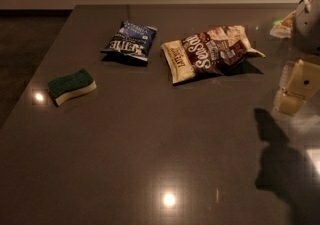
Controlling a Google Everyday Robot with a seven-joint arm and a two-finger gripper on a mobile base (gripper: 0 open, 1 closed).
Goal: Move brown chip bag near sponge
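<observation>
Reaching the brown bag (212, 51) looks like the step in hand. It lies flat and untouched on the worktop (165, 139). The end effector (292, 96) is just right of the brown bag and a little nearer the camera, apart from it. It is parted wide.

The sponge (71, 86) sits well left of the brown bag and somewhat nearer the camera. The blue bag (130, 43) lies just left of the brown bag, with a narrow gap between them.

A good grasp, I judge, would pinch a raised fold near the bag's right end rather than press on its flat face. The bag should then be carried lifted, passing in front of the blue bag.

The foil is crinkled and glossy, dark brown with a cream left end, and probably light and slippery. The sponge has a wavy outline and a rough green top on pale foam. The worktop is smooth, dark and reflective.
</observation>
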